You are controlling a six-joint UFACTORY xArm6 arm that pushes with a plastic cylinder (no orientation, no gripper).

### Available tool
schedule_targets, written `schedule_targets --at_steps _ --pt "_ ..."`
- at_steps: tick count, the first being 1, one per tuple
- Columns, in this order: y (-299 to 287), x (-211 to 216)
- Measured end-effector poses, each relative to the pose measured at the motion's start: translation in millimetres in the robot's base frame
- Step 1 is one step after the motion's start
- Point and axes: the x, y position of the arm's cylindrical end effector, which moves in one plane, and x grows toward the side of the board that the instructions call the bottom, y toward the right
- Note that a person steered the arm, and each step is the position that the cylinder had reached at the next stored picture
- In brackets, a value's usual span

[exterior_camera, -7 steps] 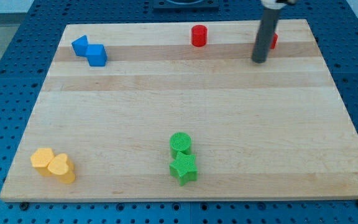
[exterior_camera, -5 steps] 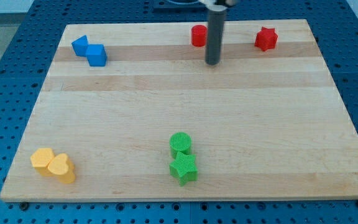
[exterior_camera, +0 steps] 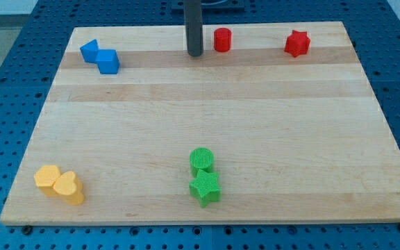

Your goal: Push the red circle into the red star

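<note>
The red circle (exterior_camera: 222,39) stands near the board's top edge, a little right of centre. The red star (exterior_camera: 297,43) lies further to the view's right along the same top strip, well apart from the circle. My dark rod comes down from the view's top, and my tip (exterior_camera: 195,53) rests on the board just left of the red circle, with a small gap between them.
Two blue blocks (exterior_camera: 100,56) touch each other at the top left. Two yellow blocks (exterior_camera: 60,184) sit together at the bottom left. A green circle (exterior_camera: 202,160) stands just above a green star (exterior_camera: 205,188) at the bottom centre. The wooden board (exterior_camera: 325,139) lies on a blue pegboard.
My tip has swept left along the top strip, from beside the red star, past the red circle, to the circle's left side. No block has moved.
</note>
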Motion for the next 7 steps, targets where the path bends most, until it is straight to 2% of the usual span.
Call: schedule_targets --at_steps 3,4,6,7 --pt "10.4 -29.4" --pt "45.8 -29.4" --pt "66.0 -29.4" --pt "103.7 -31.9"
